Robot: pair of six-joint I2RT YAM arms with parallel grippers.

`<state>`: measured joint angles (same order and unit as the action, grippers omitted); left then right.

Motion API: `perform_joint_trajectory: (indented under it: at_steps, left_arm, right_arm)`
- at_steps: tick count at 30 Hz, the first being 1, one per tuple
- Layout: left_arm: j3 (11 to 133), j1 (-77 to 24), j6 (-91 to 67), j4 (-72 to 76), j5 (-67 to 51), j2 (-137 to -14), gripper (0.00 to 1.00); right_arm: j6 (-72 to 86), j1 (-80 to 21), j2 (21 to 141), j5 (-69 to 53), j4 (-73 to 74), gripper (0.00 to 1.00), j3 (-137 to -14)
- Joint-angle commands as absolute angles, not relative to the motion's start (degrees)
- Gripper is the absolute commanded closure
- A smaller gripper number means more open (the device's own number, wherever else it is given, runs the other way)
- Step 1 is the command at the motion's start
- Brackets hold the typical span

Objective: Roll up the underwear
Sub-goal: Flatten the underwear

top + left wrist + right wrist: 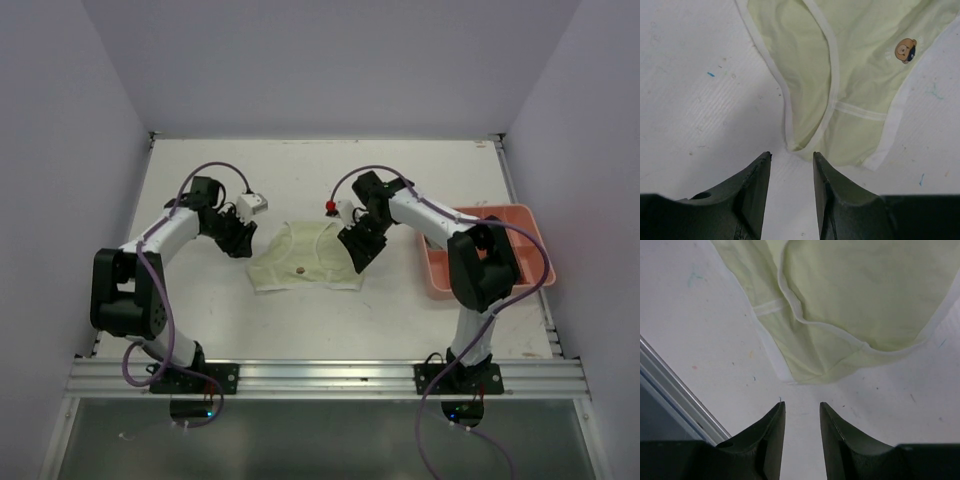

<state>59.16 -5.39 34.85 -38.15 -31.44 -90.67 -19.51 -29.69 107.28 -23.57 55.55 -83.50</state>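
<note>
Now our left gripper [792,155] sits low with its fingers apart and nothing between them, just short of one corner of the pale yellow-green underwear [860,75]. Our right gripper [802,405] stands likewise, apart and empty, at the opposite corner. Between them the underwear lies spread flat on the bench [200,180]. We judge the rolling not yet begun. Next, each gripper must pinch its corner, and both must turn the cloth evenly.

A white table [300,180] with tiny colored specks [710,74] on it has a pink tray [528,238] sitting at its right edge, a shiny metal bar [330,377] along its near side, and pale walls [330,60] around it.
</note>
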Motion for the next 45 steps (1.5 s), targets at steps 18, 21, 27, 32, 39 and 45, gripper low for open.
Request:
perform_joint_trajectory:
  at_steps: [18,21,27,32,39,45]
  left_arm:
    - [58.8,-9.6,25.8,-29.1,-23.8,-100.4,0.60]
    - [58.7,-9.8,25.8,-28.7,-22.8,-101.0,0.67]
    - [57.9,-9.9,27.1,-28.1,-18.6,-100.4,1.00]
    - [58.0,-9.9,28.5,-29.4,-17.8,-99.1,1.00]
    - [58.7,-9.9,28.0,-30.0,-18.3,-99.4,1.00]
    - [58.5,-9.9,27.1,-29.4,-18.5,-99.8,1.00]
  right_arm:
    - [-13.0,-29.9,112.9,-15.2,48.6,0.81,-77.3]
    - [-13.0,-29.7,112.8,-16.1,48.9,0.93,-77.5]
    - [-13.8,-28.0,109.0,-16.6,50.1,1.00,-76.7]
    - [-14.8,-25.5,106.9,-17.8,51.7,1.00,-76.1]
    - [-8.1,-26.7,107.2,-23.2,50.7,0.66,-79.4]
    - [-2.2,-30.8,107.9,-21.2,47.5,0.49,-79.2]
